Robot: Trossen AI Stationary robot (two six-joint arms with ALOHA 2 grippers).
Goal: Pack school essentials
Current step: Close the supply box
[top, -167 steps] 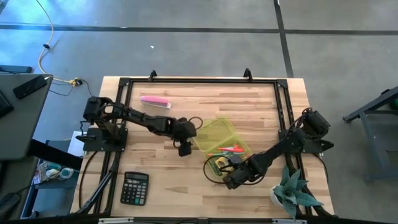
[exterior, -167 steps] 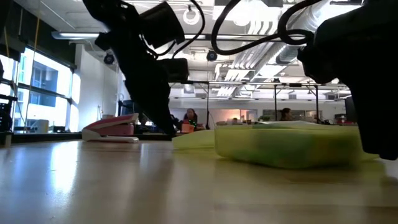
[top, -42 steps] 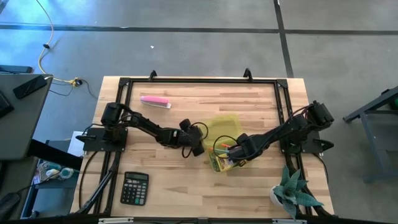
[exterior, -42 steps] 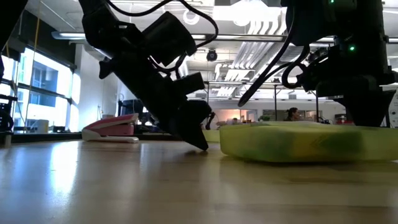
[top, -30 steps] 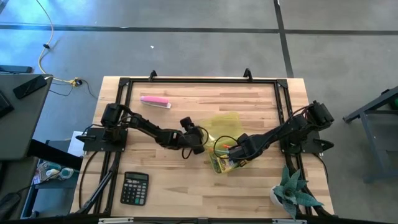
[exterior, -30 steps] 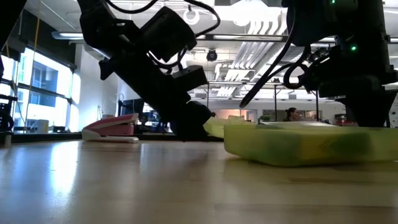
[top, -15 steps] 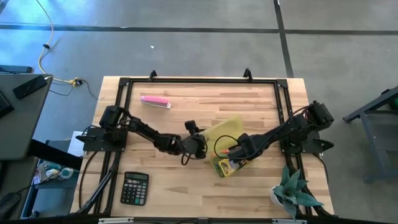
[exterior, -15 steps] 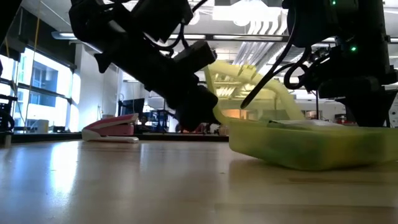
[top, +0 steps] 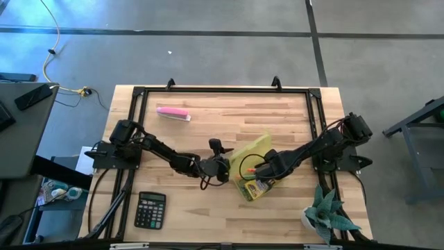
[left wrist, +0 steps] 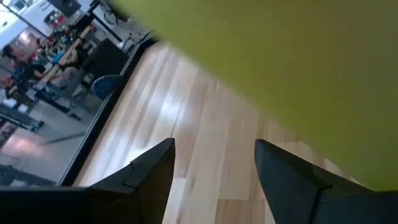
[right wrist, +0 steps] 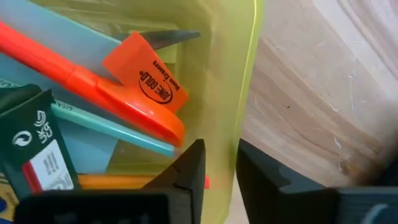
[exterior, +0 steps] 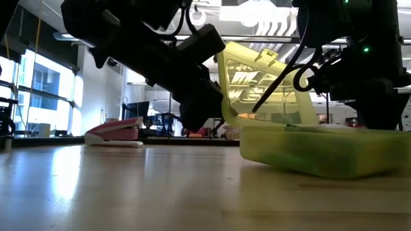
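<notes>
Yellow-green case lid (exterior: pixel 266 80) now raised steeply by spread-fingered left hand (top: pixel 220 169); right hand (right wrist: pixel 219 180) loose around case wall (right wrist: pixel 239 112).

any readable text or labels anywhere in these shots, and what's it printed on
"DINE GOLD": roughly how the dark print reads on the orange tag inside the yellow-green case; the smaller words beside it are too small to read.
Green crayon box: a logo and white label, unreadable.
Calculator: key markings too small to read.

Case contents largely out of sight

The right arm covers much of the case (exterior: pixel 308 153); an orange pen (right wrist: pixel 93 87) and scissor tip (right wrist: pixel 171 38) run off-frame or under other items.
</notes>
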